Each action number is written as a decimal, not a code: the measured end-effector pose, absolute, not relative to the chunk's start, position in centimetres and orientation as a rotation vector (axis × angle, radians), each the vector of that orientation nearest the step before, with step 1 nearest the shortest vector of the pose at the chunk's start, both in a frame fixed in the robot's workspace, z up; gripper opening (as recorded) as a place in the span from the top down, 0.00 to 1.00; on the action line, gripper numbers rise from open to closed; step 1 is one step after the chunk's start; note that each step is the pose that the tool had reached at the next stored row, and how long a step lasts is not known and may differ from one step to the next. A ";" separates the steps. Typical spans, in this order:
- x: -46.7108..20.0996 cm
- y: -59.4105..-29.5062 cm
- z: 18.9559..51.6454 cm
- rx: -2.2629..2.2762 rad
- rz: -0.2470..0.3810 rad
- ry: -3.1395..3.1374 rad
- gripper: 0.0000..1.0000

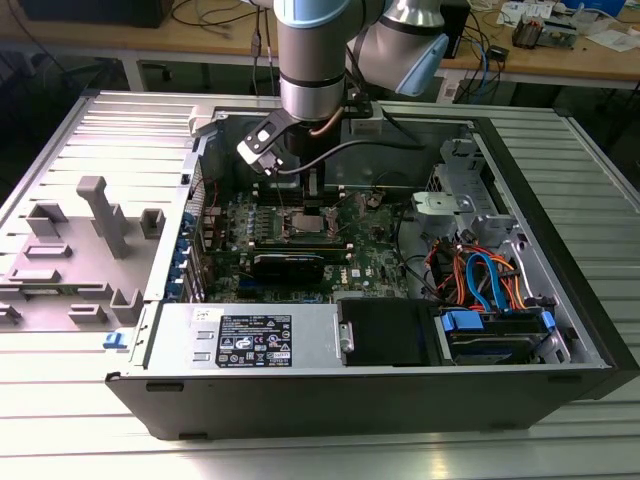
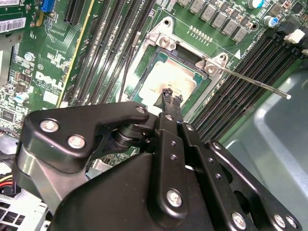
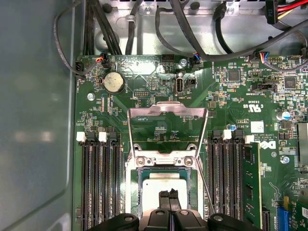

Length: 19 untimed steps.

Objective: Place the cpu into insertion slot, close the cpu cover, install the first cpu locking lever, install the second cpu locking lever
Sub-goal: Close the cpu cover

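Claw (image 3: 169, 196) narrow, tips together, empty, above insertion slot (image 3: 166, 161); cpu (image 3: 151, 187) seated inside slot, cpu cover (image 3: 166, 109) open beyond slot. Cpu likely light, stiff, fragile: grip opposite edges.

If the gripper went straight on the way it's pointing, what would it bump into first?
Most likely the cpu, lying flat in the slot right below the gripper. Nothing shows between them, but how much gap is left is hard to tell.
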State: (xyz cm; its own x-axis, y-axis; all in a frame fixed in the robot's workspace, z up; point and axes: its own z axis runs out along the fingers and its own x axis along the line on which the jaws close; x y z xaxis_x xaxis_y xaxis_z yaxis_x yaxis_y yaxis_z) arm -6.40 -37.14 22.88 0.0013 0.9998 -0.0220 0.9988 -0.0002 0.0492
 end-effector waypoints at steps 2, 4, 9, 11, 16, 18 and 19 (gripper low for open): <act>-6.4 -37.1 22.9 2.186 0.029 2.185 0.89; -6.4 -37.1 22.9 2.186 0.029 2.184 0.89; -6.4 -37.1 22.9 2.186 0.028 2.184 0.89; -6.4 -37.1 23.0 2.186 0.028 2.184 0.89; -6.4 -37.1 24.1 2.186 0.028 2.184 0.89; -6.3 -37.1 24.1 2.186 0.029 2.184 0.89; -6.0 -37.1 24.1 2.186 0.028 2.184 0.89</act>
State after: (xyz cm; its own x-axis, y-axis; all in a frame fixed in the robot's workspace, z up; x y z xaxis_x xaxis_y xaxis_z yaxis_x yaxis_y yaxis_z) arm -5.99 -37.11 24.14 0.0014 0.9997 -0.0233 0.9988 -0.0002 0.0490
